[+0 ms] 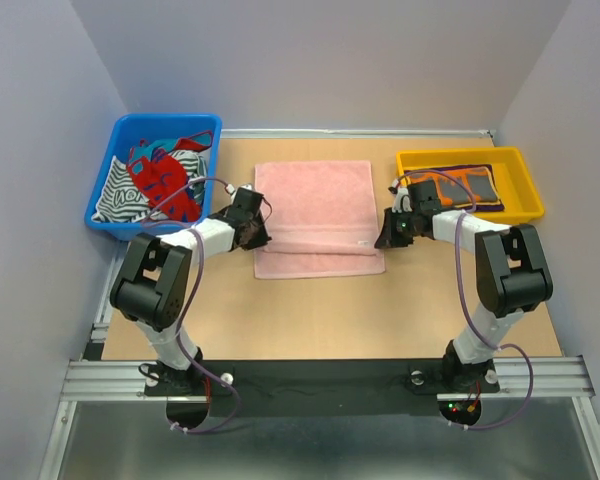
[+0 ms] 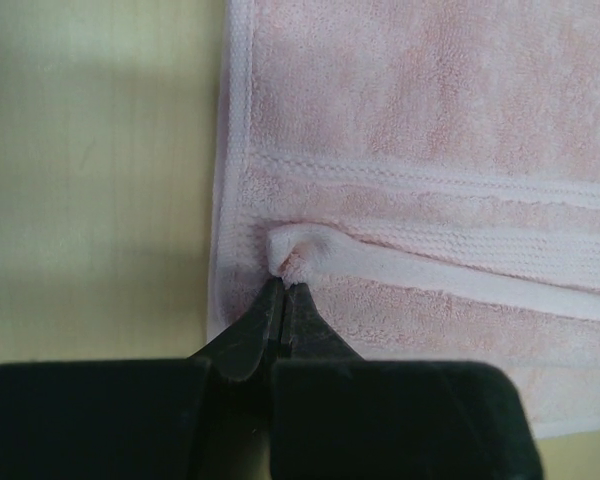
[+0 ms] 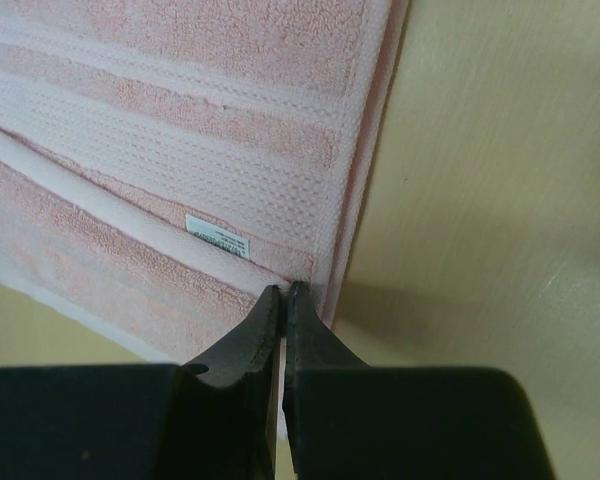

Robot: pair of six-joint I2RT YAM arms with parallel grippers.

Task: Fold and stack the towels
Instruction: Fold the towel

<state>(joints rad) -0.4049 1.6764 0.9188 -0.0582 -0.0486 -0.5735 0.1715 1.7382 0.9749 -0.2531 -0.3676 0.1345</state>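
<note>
The pale pink towel (image 1: 315,200) lies flat in the middle of the table, its near strip folded over onto itself. At the towel's left edge my left gripper (image 1: 252,235) is shut, pinching a small bump of the folded hem (image 2: 295,250). Over at the right edge my right gripper (image 1: 388,235) is shut on the corner of the folded layer (image 3: 298,272), close to a white label (image 3: 218,237). The grey-and-orange towel (image 1: 460,188) lies folded in the yellow bin (image 1: 470,152) on top of the dark purple one (image 1: 487,170).
A blue bin (image 1: 165,119) at the back left holds red, teal and striped cloths. The yellow bin stands at the back right, just behind my right arm. Walls close in the table on three sides.
</note>
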